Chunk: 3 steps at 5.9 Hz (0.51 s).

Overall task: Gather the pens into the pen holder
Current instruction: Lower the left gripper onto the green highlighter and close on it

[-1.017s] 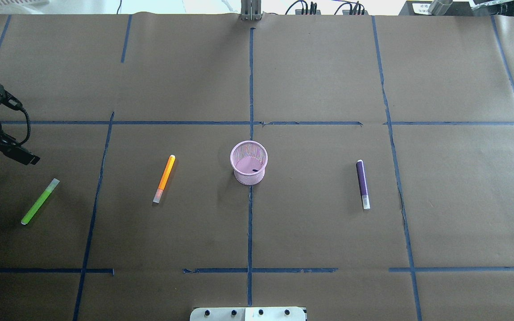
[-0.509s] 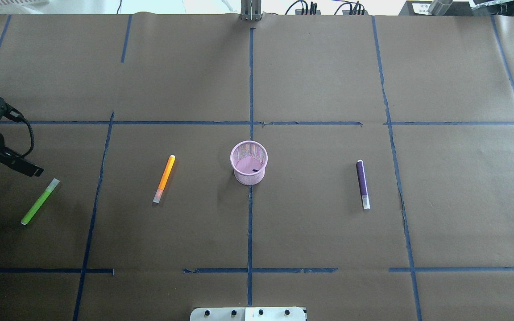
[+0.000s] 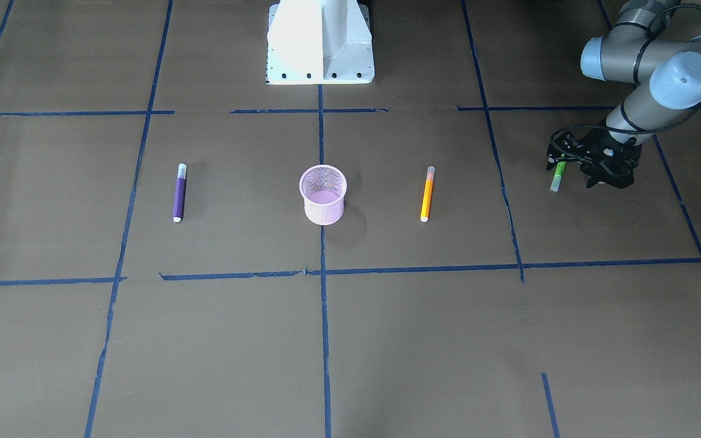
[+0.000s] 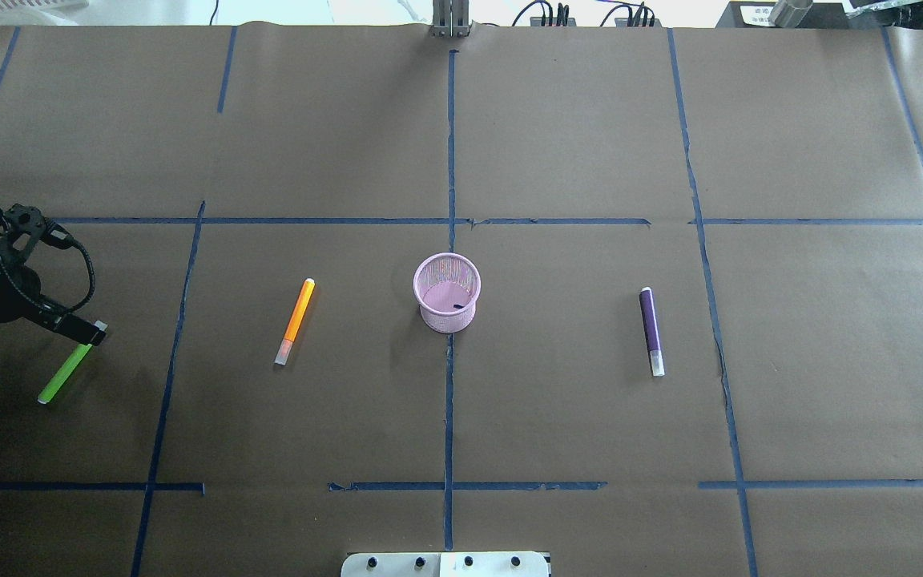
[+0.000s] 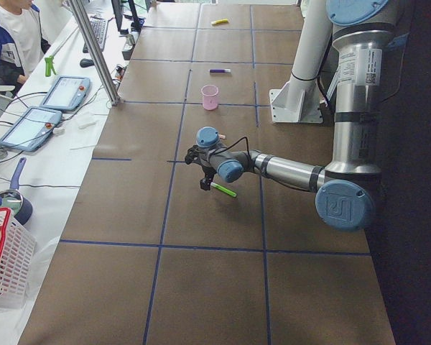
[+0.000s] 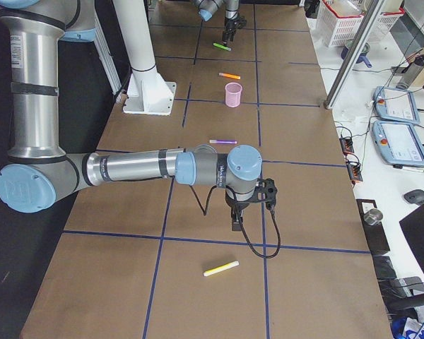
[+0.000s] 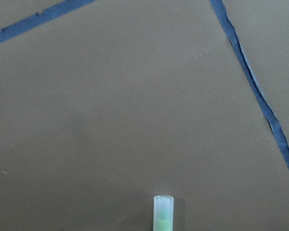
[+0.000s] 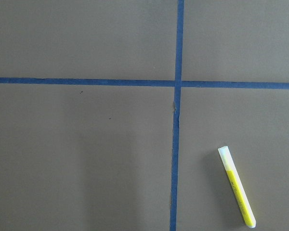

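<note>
The pink mesh pen holder (image 4: 446, 303) stands upright at the table's middle, also in the front view (image 3: 323, 194). The orange pen (image 4: 295, 321) lies to its left and the purple pen (image 4: 651, 331) to its right. The green pen (image 4: 61, 377) lies at the far left. My left gripper (image 4: 81, 328) hangs over its capped end and looks open in the front view (image 3: 575, 173). The left wrist view shows only the pale cap (image 7: 163, 211). The yellow pen (image 6: 221, 268) lies near my right gripper (image 6: 237, 222), whose state I cannot tell. The right wrist view shows the yellow pen (image 8: 236, 186) at lower right.
The robot's white base (image 3: 320, 42) stands at the table's near edge. Blue tape lines (image 4: 449, 160) cross the brown paper. An operators' bench with tablets (image 5: 57, 93), a metal post (image 5: 93, 50) and a red-rimmed white basket (image 5: 3, 266) runs along the far side.
My left gripper has moved toward the robot and rightward in the overhead view, from beyond the green pen to over its capped end. The pens and the holder have not moved.
</note>
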Motion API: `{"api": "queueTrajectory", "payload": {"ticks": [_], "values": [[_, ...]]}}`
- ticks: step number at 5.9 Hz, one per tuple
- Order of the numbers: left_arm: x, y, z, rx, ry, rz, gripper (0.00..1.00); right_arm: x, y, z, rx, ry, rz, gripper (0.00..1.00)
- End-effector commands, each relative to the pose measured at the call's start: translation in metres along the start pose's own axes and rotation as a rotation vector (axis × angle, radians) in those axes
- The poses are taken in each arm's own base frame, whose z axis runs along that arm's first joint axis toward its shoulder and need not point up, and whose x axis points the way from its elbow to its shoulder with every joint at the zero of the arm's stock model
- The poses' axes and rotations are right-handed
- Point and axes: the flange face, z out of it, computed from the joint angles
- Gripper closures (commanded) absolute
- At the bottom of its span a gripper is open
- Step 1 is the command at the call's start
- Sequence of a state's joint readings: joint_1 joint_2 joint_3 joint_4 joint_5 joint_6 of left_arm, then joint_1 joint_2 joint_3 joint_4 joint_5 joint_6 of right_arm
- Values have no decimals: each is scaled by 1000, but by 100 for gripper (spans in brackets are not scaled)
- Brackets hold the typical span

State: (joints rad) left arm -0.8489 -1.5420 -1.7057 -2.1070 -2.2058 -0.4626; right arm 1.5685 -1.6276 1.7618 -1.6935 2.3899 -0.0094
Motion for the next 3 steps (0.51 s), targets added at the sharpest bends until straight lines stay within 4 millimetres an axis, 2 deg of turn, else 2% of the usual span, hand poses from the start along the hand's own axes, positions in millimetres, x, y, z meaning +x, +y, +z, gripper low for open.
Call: {"api": "queueTrajectory", "payload": {"ticks": [1,3], "values": [[9,3,16,-32,5,11,8,0,-1,1,-2,0,-1,0],[12,5,21,-41,1,18,10,0,-1,2,-3,0,2,0]]}}
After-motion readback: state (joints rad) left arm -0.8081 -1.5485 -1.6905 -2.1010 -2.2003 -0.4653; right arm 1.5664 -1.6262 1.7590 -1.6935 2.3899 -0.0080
